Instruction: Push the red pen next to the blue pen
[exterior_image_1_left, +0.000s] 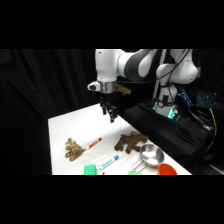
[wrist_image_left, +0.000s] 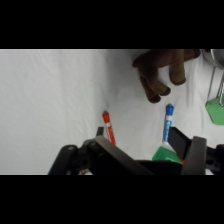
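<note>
Green block (exterior_image_1_left: 89, 170) sits nearest; beyond it, below the raised gripper (exterior_image_1_left: 110, 116), red pen (exterior_image_1_left: 94, 143) and blue pen (exterior_image_1_left: 109, 162) lie apart. Finger spacing unclear. An off-centre push could spin the red pen.

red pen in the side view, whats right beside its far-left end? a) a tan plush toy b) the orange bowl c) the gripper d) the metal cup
a: the red pen lies on the white table with one end next to the tan plush toy, while the metal cup and orange bowl sit far to its right and the gripper hangs above the table, clear of it.
</note>
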